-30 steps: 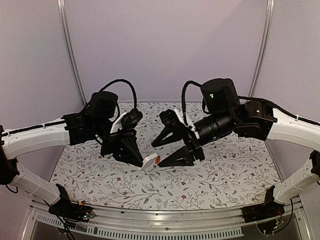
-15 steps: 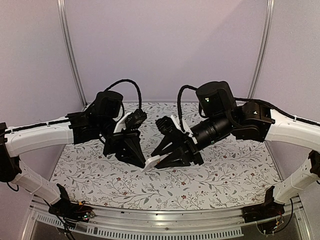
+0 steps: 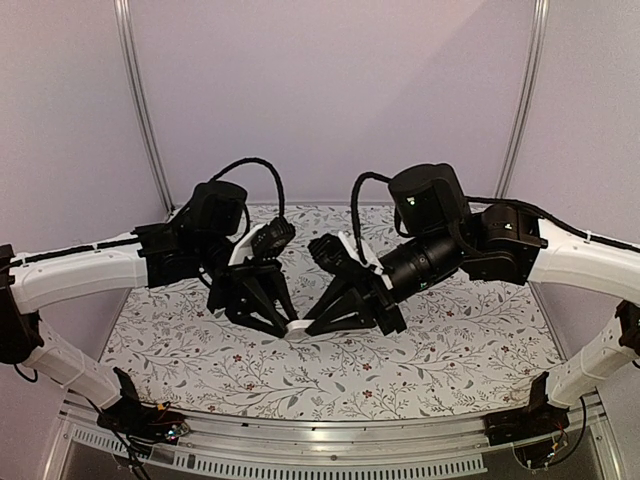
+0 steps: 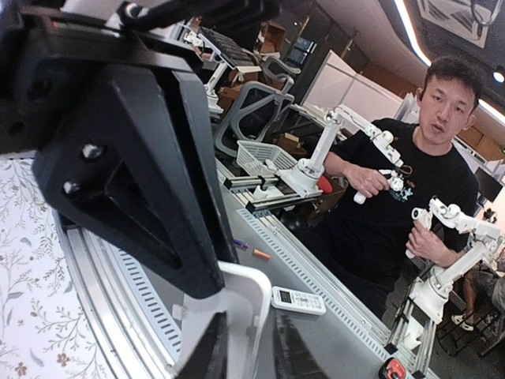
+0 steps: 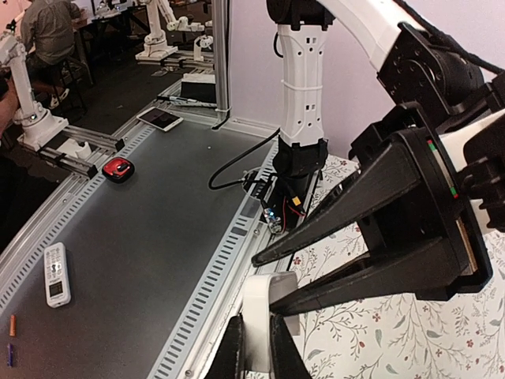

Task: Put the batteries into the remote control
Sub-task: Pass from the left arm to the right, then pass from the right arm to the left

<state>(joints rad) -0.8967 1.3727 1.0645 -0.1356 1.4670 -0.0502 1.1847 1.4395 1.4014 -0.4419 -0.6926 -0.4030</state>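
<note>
The white remote control (image 3: 298,326) hangs in the air over the middle of the table, between both grippers. My right gripper (image 3: 312,326) is shut on one end of it; in the right wrist view its fingertips (image 5: 237,335) pinch the white bar (image 5: 264,312). My left gripper (image 3: 287,321) reaches in from the other side. In the left wrist view the remote control (image 4: 248,304) lies between the left fingers (image 4: 158,197). Whether they still press on it does not show. The batteries are hidden.
The flowered table top (image 3: 450,340) lies below both arms. Beyond the table's front rail (image 5: 209,292) is a grey bench with another white remote (image 4: 297,300), a small orange stick (image 4: 261,254), a purple one (image 4: 239,244) and a red device (image 5: 119,169).
My right gripper has closed onto the remote control's end. The left fingers have spread a little. An orange spot seen at the remote a second ago no longer shows.
</note>
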